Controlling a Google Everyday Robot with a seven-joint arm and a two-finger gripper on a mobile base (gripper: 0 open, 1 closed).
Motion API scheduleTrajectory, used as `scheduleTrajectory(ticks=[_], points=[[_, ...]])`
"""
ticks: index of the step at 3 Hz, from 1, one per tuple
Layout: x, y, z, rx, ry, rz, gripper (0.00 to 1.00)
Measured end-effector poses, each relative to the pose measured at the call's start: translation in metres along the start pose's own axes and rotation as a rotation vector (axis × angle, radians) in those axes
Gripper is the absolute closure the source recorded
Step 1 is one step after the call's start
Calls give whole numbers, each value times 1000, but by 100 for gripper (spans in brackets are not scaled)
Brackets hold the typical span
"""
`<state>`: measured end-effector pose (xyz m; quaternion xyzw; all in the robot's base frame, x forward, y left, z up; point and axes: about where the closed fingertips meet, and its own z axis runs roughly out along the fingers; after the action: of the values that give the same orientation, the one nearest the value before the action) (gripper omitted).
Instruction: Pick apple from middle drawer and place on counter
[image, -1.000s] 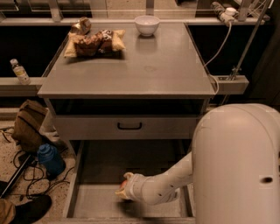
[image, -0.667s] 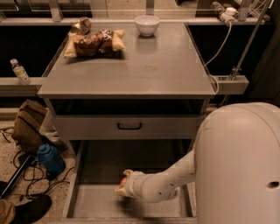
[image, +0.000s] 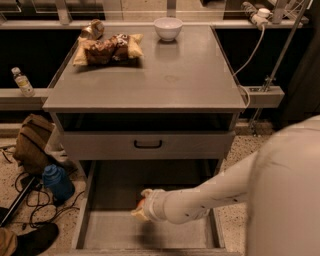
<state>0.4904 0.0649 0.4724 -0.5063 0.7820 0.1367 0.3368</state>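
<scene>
Apple (image: 140, 203): held just above the middle drawer (image: 110, 235) floor, mostly hidden by my gripper (image: 141, 207).
Gripper: low in the drawer, closed on the apple, lifting it.
Counter (image: 165, 80): snack bag (image: 107, 49), white bowl (image: 167, 28) far back.

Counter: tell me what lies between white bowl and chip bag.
Nothing: the camera view shows bare counter between the white bowl and the chip bag. The gripper is down in the middle drawer, at the apple.
</scene>
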Motion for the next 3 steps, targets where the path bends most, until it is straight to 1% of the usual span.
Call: scheduleTrajectory(ticks=[1,2,3], points=[[-75,-21,-60,22,-73,-82,100],[-130,-29,-124,57,-135,-156,100],[-129,-29,-122,56,-133,-157,100]])
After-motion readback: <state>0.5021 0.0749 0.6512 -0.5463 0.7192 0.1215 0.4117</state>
